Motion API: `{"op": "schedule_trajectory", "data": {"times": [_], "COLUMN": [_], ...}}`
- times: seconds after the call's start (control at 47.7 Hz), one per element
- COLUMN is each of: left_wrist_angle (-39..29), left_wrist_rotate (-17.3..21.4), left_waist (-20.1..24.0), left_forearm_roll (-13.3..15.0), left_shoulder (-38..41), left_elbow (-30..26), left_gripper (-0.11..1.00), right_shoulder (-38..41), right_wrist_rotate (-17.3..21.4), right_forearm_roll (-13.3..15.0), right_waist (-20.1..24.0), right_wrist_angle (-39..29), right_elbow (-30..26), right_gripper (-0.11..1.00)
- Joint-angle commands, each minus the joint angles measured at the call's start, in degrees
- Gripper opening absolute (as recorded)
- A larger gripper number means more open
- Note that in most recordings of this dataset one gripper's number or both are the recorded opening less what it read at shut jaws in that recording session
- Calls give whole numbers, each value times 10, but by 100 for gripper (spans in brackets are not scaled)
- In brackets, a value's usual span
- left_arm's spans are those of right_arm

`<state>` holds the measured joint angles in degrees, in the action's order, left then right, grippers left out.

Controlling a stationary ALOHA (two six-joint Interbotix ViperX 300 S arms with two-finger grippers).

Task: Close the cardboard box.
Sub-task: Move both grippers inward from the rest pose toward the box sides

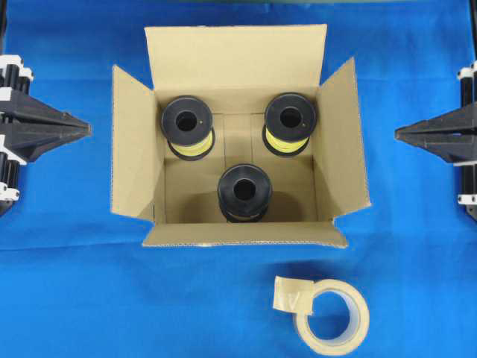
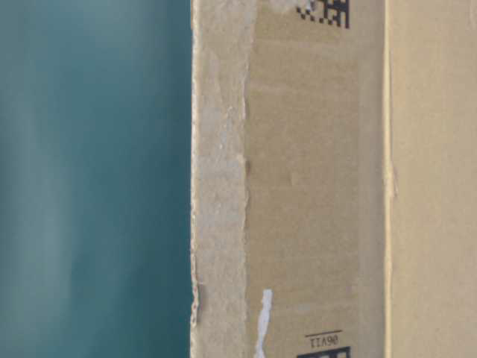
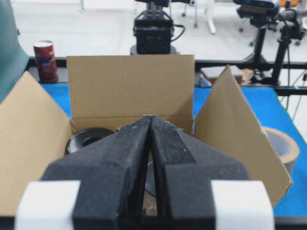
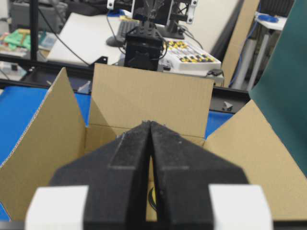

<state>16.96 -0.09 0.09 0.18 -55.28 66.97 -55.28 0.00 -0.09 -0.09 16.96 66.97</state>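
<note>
The cardboard box [image 1: 240, 138] sits in the middle of the blue bench [image 1: 67, 283], and it is wide open. All four flaps stick up or lean out. Inside are three black spools [image 1: 244, 192] standing on the bottom, two at the back and one at the front.

The left end effector [image 1: 83, 129] waits out to the side of the box, well apart from the nearest flap [image 1: 133, 145]. Its two black fingers are pressed together, with nothing between them. The right end effector [image 1: 401, 134] waits on the other side, slightly open with nothing between its fingers, and a flap [image 1: 344, 142] faces it too. Each one points its tip straight at the box.

So the job has not begun yet. No flap is folded down. This looks like the very first step: getting ready to push.

Next, I think each end effector needs to move in toward the flap right in front of it, go a bit higher than the top edge, and push that flap over and down. The spools stand low in the box, so the flaps should have room to lie flat. The far flap [image 1: 235, 56] and the near flap [image 1: 246, 235] would come after.

A roll of tape [image 1: 332, 319] lies on the bench in front of the box, nearer the right end effector.
</note>
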Motion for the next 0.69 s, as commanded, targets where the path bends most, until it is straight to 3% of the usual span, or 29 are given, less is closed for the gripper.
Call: {"op": "schedule_trajectory", "data": {"times": [0.0, 0.398, 0.671], "left_wrist_angle": [-2, -143, -173], "left_wrist_rotate": [5, 11, 35], "left_waist": [-18, -33, -33], "left_forearm_roll": [14, 14, 13], "left_shoulder": [0, -46, -24], "left_elbow": [-4, -7, 22], "left_gripper": [1, 1, 1], "right_shoulder": [5, -11, 23], "right_wrist_rotate": [6, 11, 11], "right_forearm_roll": [-1, -9, -9], "right_waist": [1, 1, -9], "right_wrist_angle": [-4, -167, -190], "right_elbow": [-8, -22, -3], "right_gripper": [0, 0, 0]}}
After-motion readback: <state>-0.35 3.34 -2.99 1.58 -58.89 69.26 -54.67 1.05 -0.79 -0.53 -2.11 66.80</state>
